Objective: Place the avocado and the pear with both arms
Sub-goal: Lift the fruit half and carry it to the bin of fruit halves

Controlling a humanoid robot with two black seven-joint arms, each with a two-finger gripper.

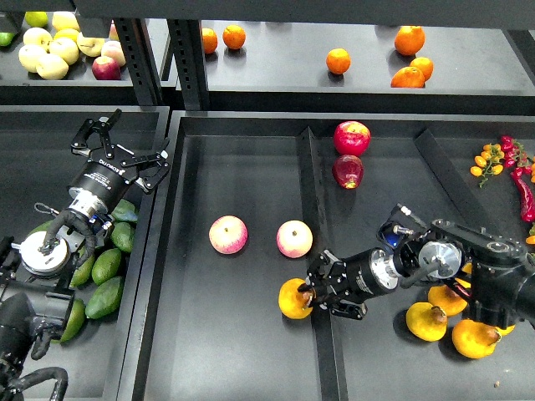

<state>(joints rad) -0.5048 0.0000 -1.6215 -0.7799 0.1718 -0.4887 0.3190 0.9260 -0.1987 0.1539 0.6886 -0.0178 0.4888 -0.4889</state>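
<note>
Down at the centre tray's (180,276) lower edge, your right gripper (316,294) pinches the pear (294,299), a smooth orange-yellow rounded fruit, seemingly about to set it down. Your left gripper (125,144) hangs spread and empty above the glossy green avocados (106,266); none is picked yet.

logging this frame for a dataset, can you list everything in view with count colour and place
pear: one, orange-yellow, lower middle tray, at the right fingers
other pears: at least three, orange-yellow, lower right
avocados: several, green, left bin
pink-yellow apples: two, middle tray
red apples: two, right compartment
oranges: six, back shelf
pale yellow fruit: a pile, back left
peppers: red, far right edge
left gripper: black, open, empty, above the left bin
right gripper: black, fingers on the pear
</note>
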